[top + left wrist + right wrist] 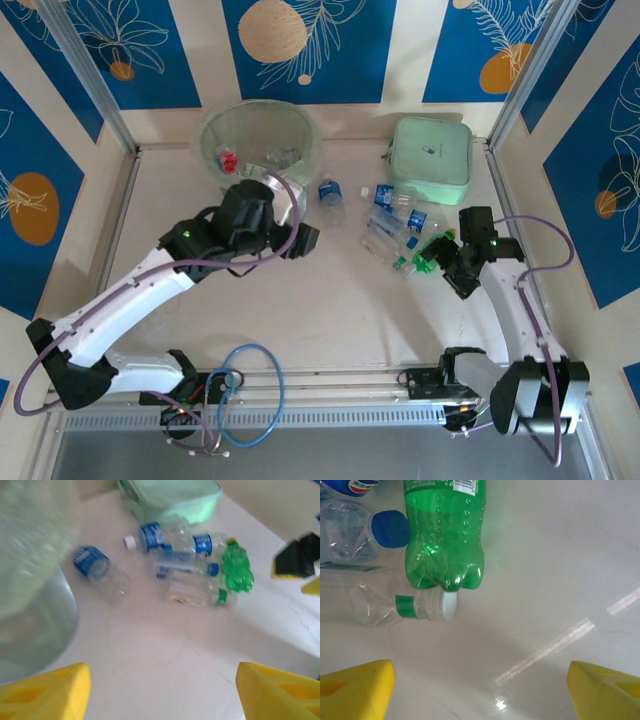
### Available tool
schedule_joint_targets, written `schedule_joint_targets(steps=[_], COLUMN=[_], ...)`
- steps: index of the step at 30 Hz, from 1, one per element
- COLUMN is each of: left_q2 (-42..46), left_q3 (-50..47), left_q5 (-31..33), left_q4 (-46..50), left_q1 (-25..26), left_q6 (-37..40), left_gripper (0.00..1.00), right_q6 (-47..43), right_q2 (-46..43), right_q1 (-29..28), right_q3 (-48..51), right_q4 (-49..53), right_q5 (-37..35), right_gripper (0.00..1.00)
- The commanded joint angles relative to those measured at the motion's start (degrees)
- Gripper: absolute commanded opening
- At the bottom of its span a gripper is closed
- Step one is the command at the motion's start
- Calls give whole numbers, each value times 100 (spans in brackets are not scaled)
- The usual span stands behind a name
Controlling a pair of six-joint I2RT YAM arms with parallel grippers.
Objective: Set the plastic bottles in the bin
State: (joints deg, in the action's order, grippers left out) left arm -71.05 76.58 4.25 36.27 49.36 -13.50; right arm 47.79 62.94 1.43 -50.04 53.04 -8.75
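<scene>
Nearest, the left arm's yellow fingers (45, 692) stand wide apart over bare white desk (165, 645), gripping nothing. Likewise the right arm's yellow fingers (607, 692) are spread and empty, just short of a green-tinted plastic bottle (445, 530) lying against a crushed clear bottle with a white cap (395, 609). Further out, more clear blue-labelled bottles (392, 215) lie clustered on the desk, with one lone bottle (331, 192) near the round translucent pale green bin (215, 150). To its right, apart, sits a mint green square case (432, 155).
</scene>
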Motion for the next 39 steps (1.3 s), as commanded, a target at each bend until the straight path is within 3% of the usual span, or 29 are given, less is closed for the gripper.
schedule_joint_targets(steps=[1,9,15,28,39], left_q2=[29,178,377,372,71], left_q3=[-231,-691,-1053,-1102,-883], left_q5=[-194,-133,-130,-100,-73], left_q4=[-377,-383,-380,-349,-192], left_q1=[234,311,311,308,302], left_q6=[-329,-789,-882,-914,-837], left_gripper=[76,78,78,79,80], right_q6=[-151,-109,-81,-97,-149], right_q2=[467,1947,2566,3217,3186], right_q1=[-40,-116,-143,-171,-170], right_q3=[-270,-750,-1059,-933,-611], right_q4=[-343,-889,-1023,-1264,-1458], right_q5=[-152,-266,-369,-396,-529], right_gripper=[92,91,88,85,75])
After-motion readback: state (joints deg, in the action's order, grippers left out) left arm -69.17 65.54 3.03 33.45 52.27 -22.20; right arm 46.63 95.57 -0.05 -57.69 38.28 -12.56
